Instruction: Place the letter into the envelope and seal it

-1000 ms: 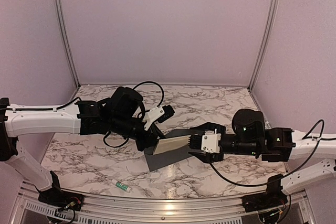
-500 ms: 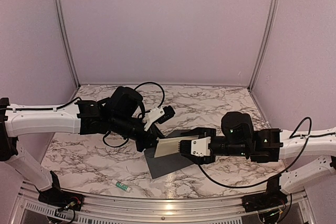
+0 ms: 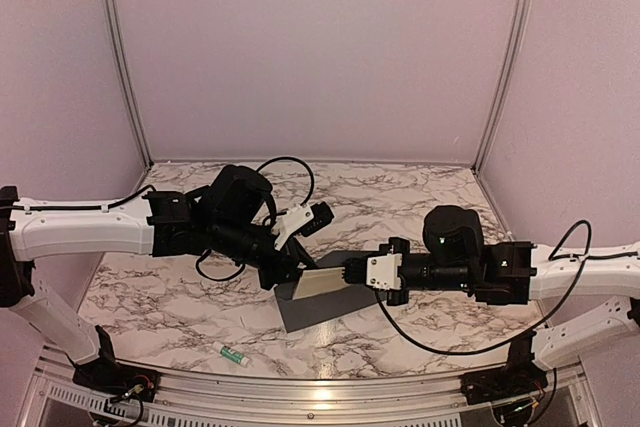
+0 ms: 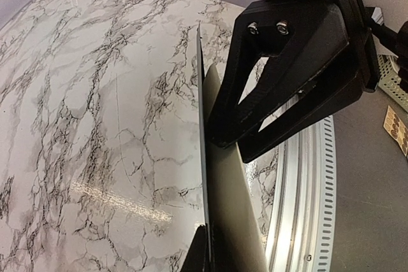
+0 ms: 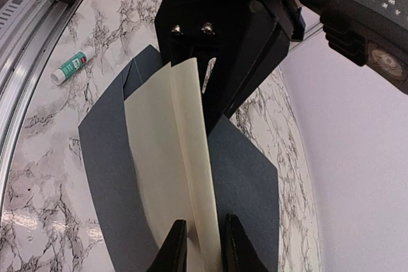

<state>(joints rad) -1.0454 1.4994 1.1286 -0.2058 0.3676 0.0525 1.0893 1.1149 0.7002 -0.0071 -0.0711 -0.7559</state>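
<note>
Marble table (image 3: pixel 420 197) under lilac walls (image 3: pixel 310 47) | we see the right gripper (image 5: pixel 203 241) nearly closed, pinching the letter (image 5: pixel 172 151) | letter bowed in the air between both grippers, over the envelope (image 5: pixel 108 151) | left gripper (image 3: pixel 285 275) clamped on the envelope's raised edge, letter's far end touching there | white-and-green tube (image 3: pixel 231 353) lies by the front rail

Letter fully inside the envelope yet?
No: the right wrist view shows most of the cream letter exposed over the grey envelope, its near end held in the right gripper.
</note>
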